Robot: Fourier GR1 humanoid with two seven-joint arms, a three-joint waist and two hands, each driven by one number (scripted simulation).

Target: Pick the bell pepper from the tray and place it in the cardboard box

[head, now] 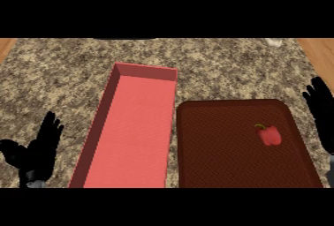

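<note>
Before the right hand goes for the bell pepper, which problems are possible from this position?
1. The bell pepper is small and rounded, so the open right hand may push it across the dark brown tray instead of gripping it.
2. The red box is narrow, and its near wall touches or nearly touches the tray. A low carry might hit that wall.
3. The left hand rests open beside the box.
</note>
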